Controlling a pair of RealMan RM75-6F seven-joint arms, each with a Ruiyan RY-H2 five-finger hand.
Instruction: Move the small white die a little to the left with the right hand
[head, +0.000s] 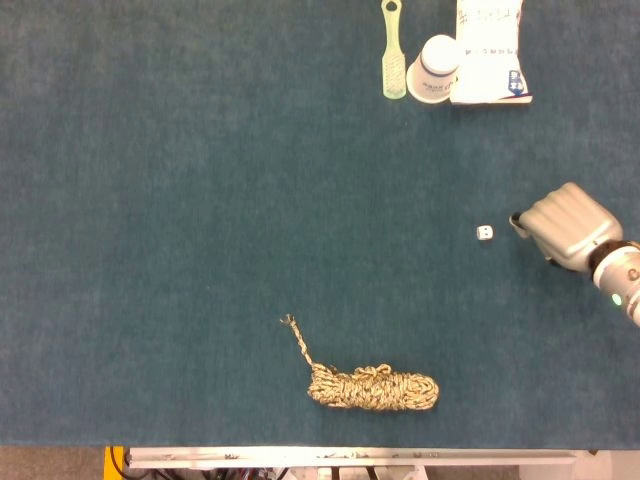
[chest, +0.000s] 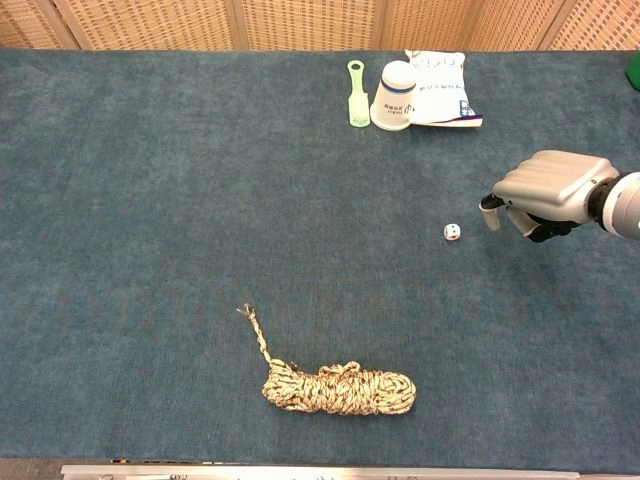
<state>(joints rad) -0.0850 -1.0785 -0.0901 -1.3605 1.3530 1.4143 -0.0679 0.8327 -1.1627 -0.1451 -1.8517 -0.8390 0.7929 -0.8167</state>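
Your right robot hand (chest: 545, 190) sits at the right of the picture, fingers curled in, holding nothing. The small white die (chest: 452, 232) lies just left of it, not touched. Pushing is still to do.

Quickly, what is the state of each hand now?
Left hand: not in view.
Right hand: holds nothing, near the die; open or closed cannot be told.

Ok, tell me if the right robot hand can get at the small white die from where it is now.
Probably yes: the right robot hand sits just right of the small white die, with only bare table between them.
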